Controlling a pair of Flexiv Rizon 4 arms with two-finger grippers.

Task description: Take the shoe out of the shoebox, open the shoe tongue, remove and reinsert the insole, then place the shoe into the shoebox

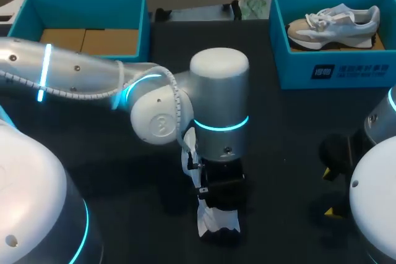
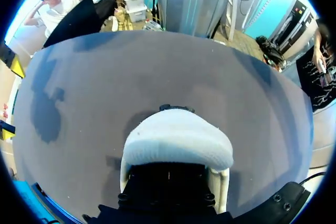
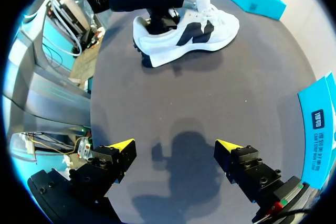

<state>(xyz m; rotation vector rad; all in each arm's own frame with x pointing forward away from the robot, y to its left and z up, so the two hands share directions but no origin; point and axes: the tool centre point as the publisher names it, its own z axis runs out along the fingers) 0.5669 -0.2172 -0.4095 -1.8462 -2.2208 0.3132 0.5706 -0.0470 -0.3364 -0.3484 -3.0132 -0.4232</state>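
R hand wide open over bench, touching nothing, L hand down on white shoe by its opening, grip hidden, can't tell.

Looking down on a dark table. Spotting a blue box out at the far right corner, with a beige-and-white sneaker inside, toe to the left, white laces.
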